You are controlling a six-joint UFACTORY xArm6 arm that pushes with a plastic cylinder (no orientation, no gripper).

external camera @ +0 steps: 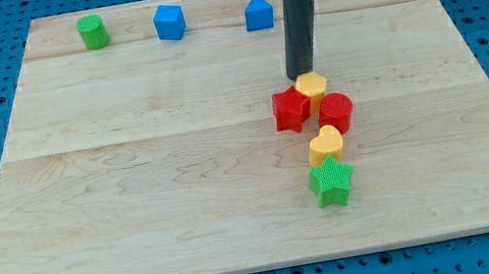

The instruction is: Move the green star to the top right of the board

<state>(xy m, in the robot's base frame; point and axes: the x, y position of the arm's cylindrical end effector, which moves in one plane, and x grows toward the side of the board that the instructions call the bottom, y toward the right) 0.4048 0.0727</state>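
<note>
Camera view has my tip point(299, 76) — a bare rod, no jaws to open or close — touching the yellow block point(313, 87), well above the green star point(333, 183) at the cluster's bottom, so pushing down risks scattering the red blocks point(292, 109).

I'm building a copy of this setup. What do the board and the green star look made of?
Board: pale wood, matte, with visible grain and plank seams. Green star: probably plastic, perhaps 3D-printed, given the fine ridges on its sides.
</note>
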